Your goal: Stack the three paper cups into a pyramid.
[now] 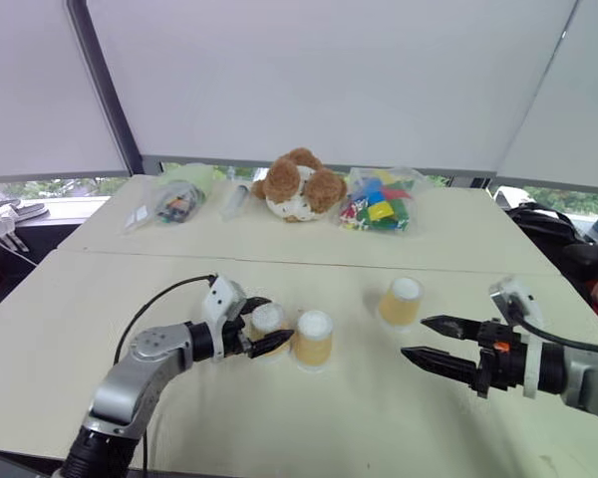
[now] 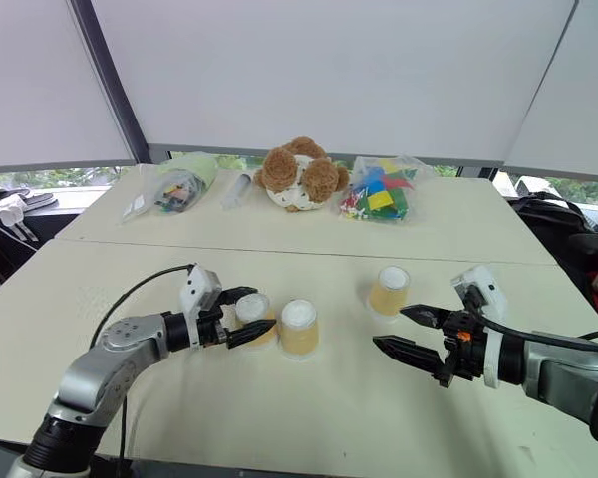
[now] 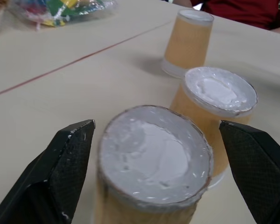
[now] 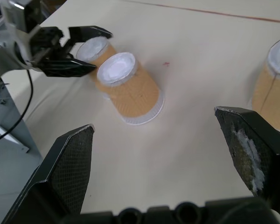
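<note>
Three small paper cups stand upside down on a pale table, white bases up and wider rims flat on the surface. Two sit side by side, touching or nearly so: the left cup and the middle cup. The third cup stands well apart to the right, nearer the right gripper. The left gripper has its two black fingers spread on either side of the left cup, with a visible gap between each finger and the cup wall in the left wrist view, so nothing is clamped. The right gripper hovers over bare table with its fingers wide apart and holds nothing. Behind the cups, at the far side of the table, lie a brown teddy bear, a clear bag of coloured blocks and another clear bag. The cups look very light, thin-walled and easy to crush or tip, and their tapered sides could let a loose grip slip upward. A gentle squeeze across the tan wall around mid-height seems the safest hold. The third cup most likely needs to be lifted and set across the two white bases.
</note>
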Controlling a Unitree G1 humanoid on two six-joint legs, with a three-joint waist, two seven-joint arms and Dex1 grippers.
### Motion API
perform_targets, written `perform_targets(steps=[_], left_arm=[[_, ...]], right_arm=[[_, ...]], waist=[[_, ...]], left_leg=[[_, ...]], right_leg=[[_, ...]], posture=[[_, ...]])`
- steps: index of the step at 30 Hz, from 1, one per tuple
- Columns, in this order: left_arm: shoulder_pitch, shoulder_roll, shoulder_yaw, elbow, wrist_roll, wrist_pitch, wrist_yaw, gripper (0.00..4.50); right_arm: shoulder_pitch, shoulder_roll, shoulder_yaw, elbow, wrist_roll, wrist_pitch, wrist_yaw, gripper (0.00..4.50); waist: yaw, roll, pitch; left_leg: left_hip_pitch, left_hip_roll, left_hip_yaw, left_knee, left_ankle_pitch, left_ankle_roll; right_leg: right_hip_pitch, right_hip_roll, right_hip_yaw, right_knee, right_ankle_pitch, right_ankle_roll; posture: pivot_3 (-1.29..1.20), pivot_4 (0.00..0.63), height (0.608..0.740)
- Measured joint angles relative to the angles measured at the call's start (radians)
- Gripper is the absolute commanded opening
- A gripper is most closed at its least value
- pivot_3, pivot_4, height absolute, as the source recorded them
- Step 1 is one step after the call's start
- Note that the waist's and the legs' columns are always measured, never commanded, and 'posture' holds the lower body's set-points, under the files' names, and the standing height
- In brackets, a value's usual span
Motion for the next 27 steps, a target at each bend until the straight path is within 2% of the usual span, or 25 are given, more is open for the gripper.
perform_targets(steps=[4, 8, 12, 19, 27], left_arm=[[-0.018, 0.156, 0.086, -0.092, -0.077, 0.084, -0.054, 4.45], [0.047, 0.334, 0.203, -0.185, -0.214, 0.226, -0.136, 4.45], [0.068, 0.439, 0.274, -0.254, -0.342, 0.334, -0.187, 4.45], [0.111, 0.476, 0.305, -0.300, -0.410, 0.383, -0.165, 4.45], [0.136, 0.474, 0.338, -0.331, -0.448, 0.386, -0.095, 4.45]], right_arm=[[-0.020, 0.005, 0.026, 0.062, -0.070, -0.045, 0.004, 4.50], [-0.077, 0.062, 0.056, 0.164, -0.193, -0.154, -0.003, 4.50], [-0.141, 0.120, 0.131, 0.245, -0.306, -0.257, 0.010, 4.50], [-0.250, 0.213, 0.269, 0.441, -0.447, -0.386, 0.082, 4.50], [-0.350, 0.273, 0.311, 0.635, -0.584, -0.536, 0.122, 4.50]], waist=[[0.000, 0.000, 0.000], [-0.004, 0.000, 0.000], [0.001, 0.000, 0.000], [-0.003, 0.000, 0.000], [-0.002, 0.000, 0.000]], left_leg=[[0.000, 0.000, 0.001, 0.000, 0.000, 0.000], [0.000, 0.000, 0.001, -0.001, 0.000, 0.000], [0.000, 0.000, 0.001, -0.001, 0.000, 0.000], [0.000, 0.000, 0.002, -0.001, 0.000, 0.000], [0.000, 0.000, 0.002, -0.001, 0.000, 0.000]], right_leg=[[0.000, 0.000, 0.000, 0.000, 0.000, 0.000], [-0.001, 0.000, 0.000, -0.001, 0.000, 0.000], [-0.001, -0.001, 0.000, -0.001, 0.000, 0.000], [-0.002, -0.001, 0.001, -0.001, 0.000, -0.001], [-0.002, -0.001, 0.001, -0.001, 0.000, -0.001]], posture=[[0.00, 0.150, 0.740], [0.00, 0.150, 0.740], [0.00, 0.150, 0.740], [0.00, 0.150, 0.740], [0.00, 0.150, 0.740]])
